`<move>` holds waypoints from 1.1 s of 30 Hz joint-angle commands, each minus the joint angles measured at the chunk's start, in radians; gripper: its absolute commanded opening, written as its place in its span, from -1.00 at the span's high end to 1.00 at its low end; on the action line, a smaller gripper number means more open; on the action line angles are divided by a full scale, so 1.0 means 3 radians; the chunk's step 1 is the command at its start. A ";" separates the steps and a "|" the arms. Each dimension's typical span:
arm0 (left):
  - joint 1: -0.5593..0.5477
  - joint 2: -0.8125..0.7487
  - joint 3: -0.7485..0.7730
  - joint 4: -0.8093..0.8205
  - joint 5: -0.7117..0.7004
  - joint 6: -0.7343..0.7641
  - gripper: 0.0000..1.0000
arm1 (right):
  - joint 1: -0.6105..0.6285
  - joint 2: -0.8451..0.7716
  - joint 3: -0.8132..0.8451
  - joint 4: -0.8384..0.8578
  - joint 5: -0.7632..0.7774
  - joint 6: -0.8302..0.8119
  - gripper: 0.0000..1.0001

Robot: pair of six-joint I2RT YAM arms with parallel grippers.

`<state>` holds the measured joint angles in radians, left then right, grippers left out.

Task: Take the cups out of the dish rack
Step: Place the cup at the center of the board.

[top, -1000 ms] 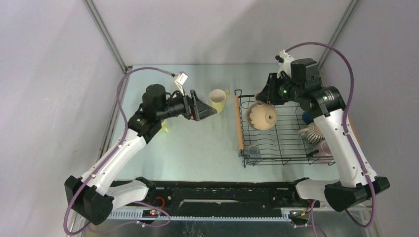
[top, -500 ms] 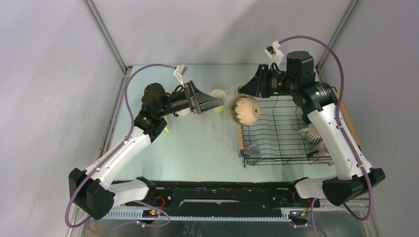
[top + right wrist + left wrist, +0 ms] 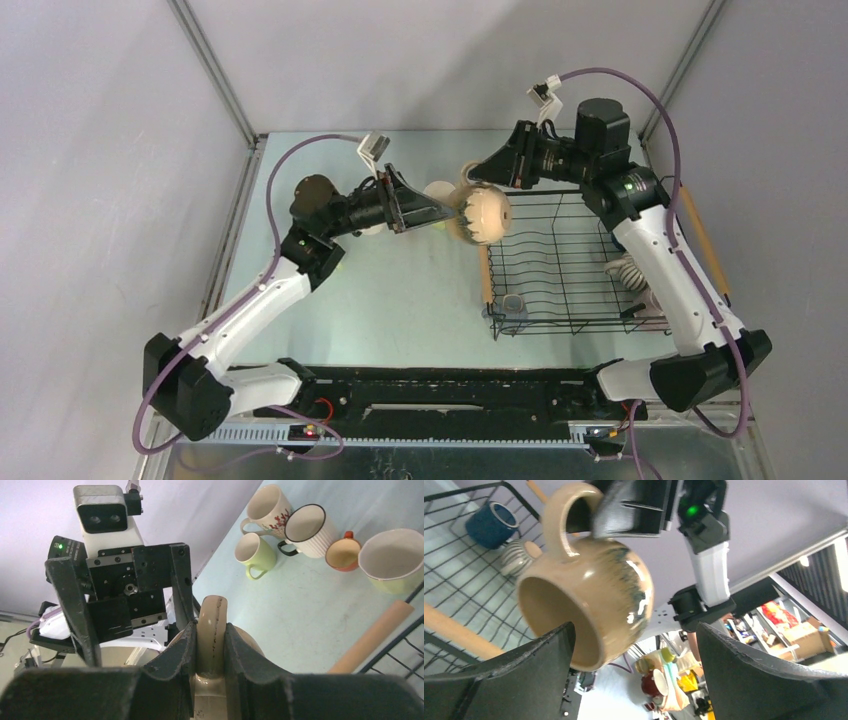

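Observation:
My right gripper is shut on the handle of a tan cup, which hangs in the air over the left edge of the dish rack. In the left wrist view the tan cup lies on its side with its mouth turned toward the camera. My left gripper stands open right in front of it, and the cup's rim sits close to one finger. A dark blue cup and a ribbed cream cup are in the rack.
Several unloaded cups stand on the table left of the rack: a large pale yellow-green one, an orange-red one, a white ribbed one, a patterned cream one and a small yellow-green one. A small grey cup sits in the rack's near left corner.
My right arm has carried the tan cup left, from above the rack to past its left edge. My left gripper has reached right to meet it, still open.

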<state>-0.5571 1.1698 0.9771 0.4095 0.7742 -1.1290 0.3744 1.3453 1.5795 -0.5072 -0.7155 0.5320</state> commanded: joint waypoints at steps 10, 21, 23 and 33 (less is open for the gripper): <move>-0.0287 0.0163 -0.0107 0.1603 0.0249 -0.1118 -0.55 | -0.0096 -0.0020 -0.0385 0.1475 -0.0691 0.0872 1.00; -0.0405 0.0414 -0.0113 0.2342 0.0146 -0.1631 0.26 | -0.0105 -0.0163 -0.0574 0.1609 -0.0689 0.0966 1.00; -0.0414 0.0433 -0.0115 0.2340 0.0131 -0.1628 0.49 | -0.0107 -0.0188 -0.0596 0.1556 -0.0646 0.0922 1.00; -0.0415 0.0367 -0.0148 0.1836 0.0059 -0.1249 0.99 | -0.0068 -0.0300 -0.0636 0.1210 -0.0423 0.0699 1.00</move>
<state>-0.6727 1.3254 0.9482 0.9810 0.8219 -1.5772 0.3462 1.2919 1.3930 -0.1143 -0.9066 0.8009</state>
